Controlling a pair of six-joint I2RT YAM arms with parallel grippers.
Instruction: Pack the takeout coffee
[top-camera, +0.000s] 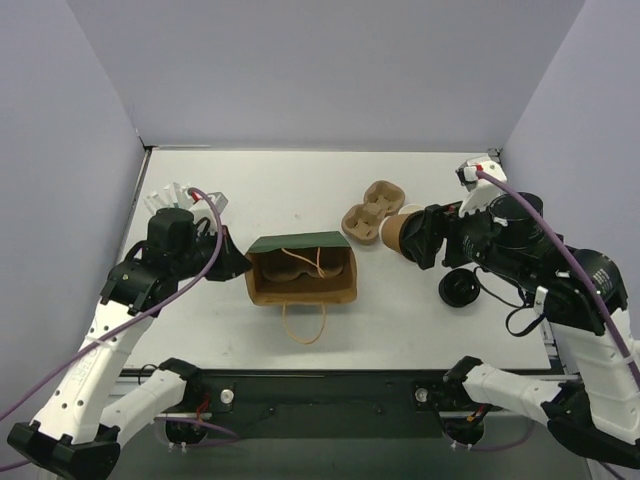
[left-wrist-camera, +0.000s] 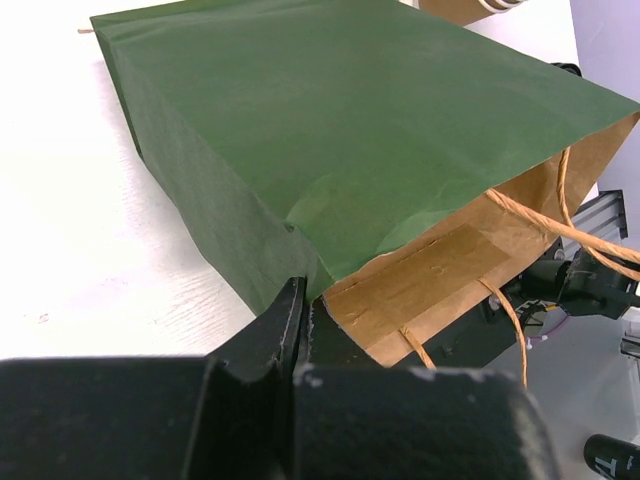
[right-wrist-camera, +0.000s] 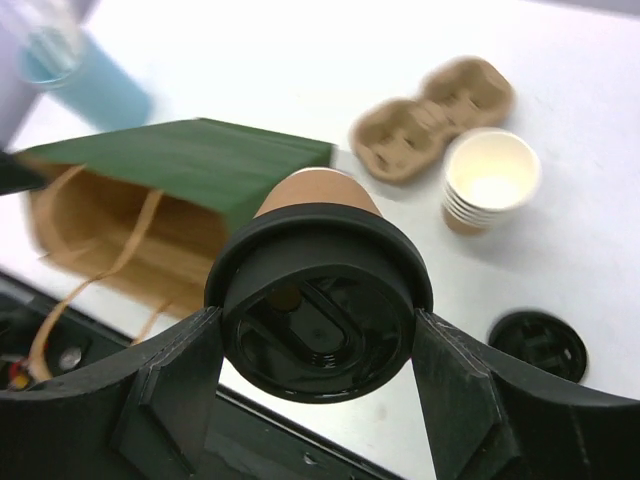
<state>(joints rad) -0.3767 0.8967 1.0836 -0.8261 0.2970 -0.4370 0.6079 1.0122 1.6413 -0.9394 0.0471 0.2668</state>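
Observation:
The takeout coffee (right-wrist-camera: 318, 300), a brown paper cup under a black lid, is held off the table by its lid rim in my right gripper (right-wrist-camera: 318, 330). In the top view the cup (top-camera: 398, 232) lies sideways in that gripper (top-camera: 420, 238), its base pointing left toward the paper bag (top-camera: 300, 272). The bag, green outside and brown inside with twine handles, lies on its side mid-table with its mouth open. My left gripper (top-camera: 238, 262) is shut on the bag's left edge. Seen from the left wrist, its fingers (left-wrist-camera: 285, 320) pinch the bag's (left-wrist-camera: 340, 130) green side fold.
A moulded pulp cup carrier (top-camera: 372, 213) lies just behind the held cup. A stack of unlidded cups (right-wrist-camera: 490, 180) stands beside the carrier (right-wrist-camera: 430, 110). A loose black lid (top-camera: 459, 290) lies on the table under my right arm. Grey walls enclose the table.

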